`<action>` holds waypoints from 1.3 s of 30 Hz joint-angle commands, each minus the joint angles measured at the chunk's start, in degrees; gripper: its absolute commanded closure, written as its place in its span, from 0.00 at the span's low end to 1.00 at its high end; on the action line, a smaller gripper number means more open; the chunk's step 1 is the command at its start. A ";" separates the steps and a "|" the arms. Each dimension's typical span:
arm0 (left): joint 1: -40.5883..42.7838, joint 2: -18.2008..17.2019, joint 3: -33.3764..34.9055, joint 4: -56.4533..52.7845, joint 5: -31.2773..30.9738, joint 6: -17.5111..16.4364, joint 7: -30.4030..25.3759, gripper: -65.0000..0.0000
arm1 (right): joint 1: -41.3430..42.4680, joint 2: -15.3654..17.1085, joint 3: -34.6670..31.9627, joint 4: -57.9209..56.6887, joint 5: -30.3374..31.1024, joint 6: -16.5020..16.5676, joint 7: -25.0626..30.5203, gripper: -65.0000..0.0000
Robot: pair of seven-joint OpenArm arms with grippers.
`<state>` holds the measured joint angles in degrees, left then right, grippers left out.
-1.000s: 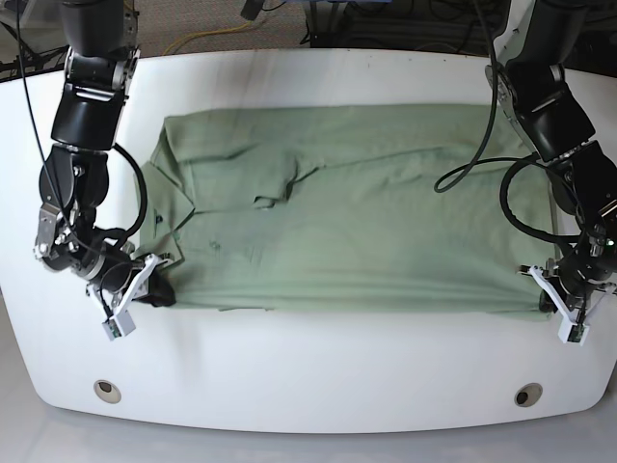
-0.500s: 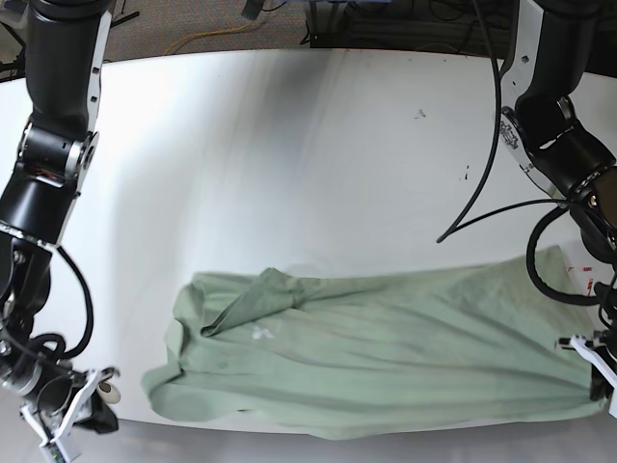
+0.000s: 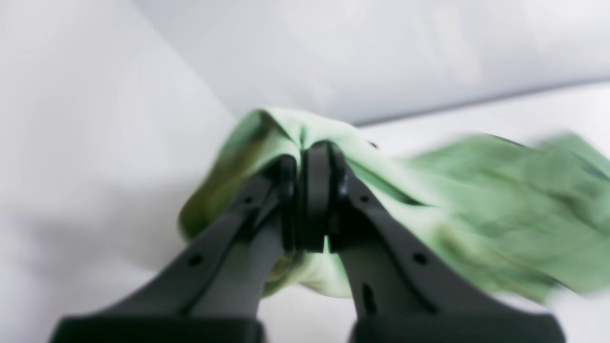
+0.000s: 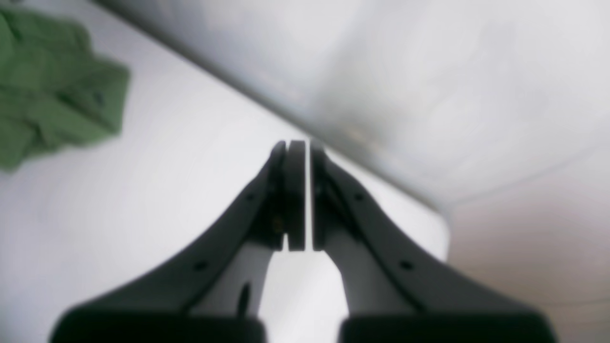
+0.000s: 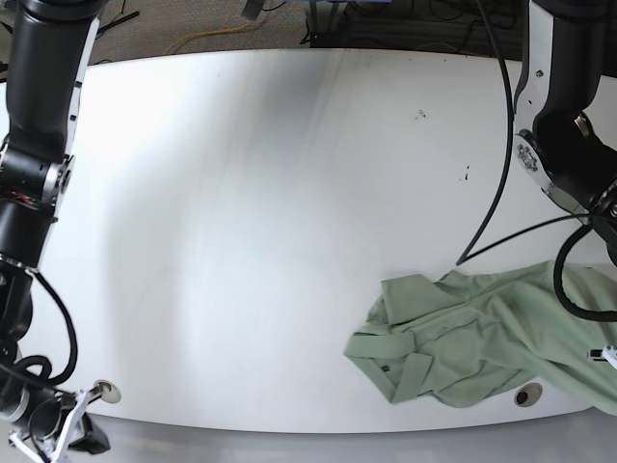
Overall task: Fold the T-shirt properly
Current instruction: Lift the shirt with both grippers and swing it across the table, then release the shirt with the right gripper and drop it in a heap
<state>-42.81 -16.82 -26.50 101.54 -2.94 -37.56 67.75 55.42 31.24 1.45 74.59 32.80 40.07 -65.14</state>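
Nearest, in the left wrist view: the left gripper (image 3: 310, 190), two black fingers (image 3: 319, 190) pressed together on a bunched fold of the T-shirt (image 3: 500, 209), pale green cloth puffing out above and to either side of the tips, the rest trailing off blurred to the right over the white table (image 3: 71, 143). The base view does not show this grip; there the left gripper sits at the very right edge, mostly out of frame. Right wrist view: the right gripper (image 4: 299, 195), fingers closed with only a thin slit of light between them and nothing caught there, poised above bare table near its edge; a rumpled green corner of the shirt lies far off at the upper left of that view, well apart from the fingers. Base view, front edge: the right gripper (image 5: 43, 439) low in the bottom left corner at the table's rim, beside a small round metal fitting (image 5: 108, 390). A second fitting (image 5: 526, 394) at the bottom right, half ringed by cloth. The T-shirt (image 5: 463, 342) lies heaped in the table's near right corner, crumpled, collar and a dark button turned toward the middle, its right side running off toward the left arm. Farther back: wide bare tabletop (image 5: 289, 193) with a few small dark specks (image 5: 421, 115), black cables (image 5: 501, 193), then carpet (image 5: 183, 29) beyond the far rim.
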 commanded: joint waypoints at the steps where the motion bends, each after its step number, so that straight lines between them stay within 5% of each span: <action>1: 0.13 -0.72 0.00 2.51 -0.36 0.15 -1.15 1.00 | -1.66 -1.75 3.43 0.71 0.57 -0.07 1.10 1.00; 11: 10.67 -1.42 -0.44 6.82 -0.27 0.07 -1.06 1.00 | -18.10 -8.61 8.96 0.27 0.30 -0.07 5.41 0.99; 20: 21.22 -3.18 -3.34 10.07 -0.36 -0.29 0.78 1.00 | -25.31 -13.35 8.79 0.27 0.30 -3.99 10.07 0.67; 32: 40.13 -4.76 -14.77 10.07 -0.27 -2.44 1.92 0.98 | -27.86 -16.52 8.70 0.27 0.30 -3.99 10.16 0.34; 35: 43.91 -4.85 -15.04 9.98 -0.27 -2.44 1.92 0.81 | -28.47 -16.61 8.70 0.27 0.30 -3.99 10.16 0.34; 39: 46.46 -4.85 -15.04 9.98 -0.36 -2.44 1.92 0.41 | -28.91 -16.70 8.70 0.53 0.30 -3.99 10.16 0.34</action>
<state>4.03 -20.34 -41.45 110.63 -3.09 -40.07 70.72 24.86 13.96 9.96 73.89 31.90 35.99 -56.12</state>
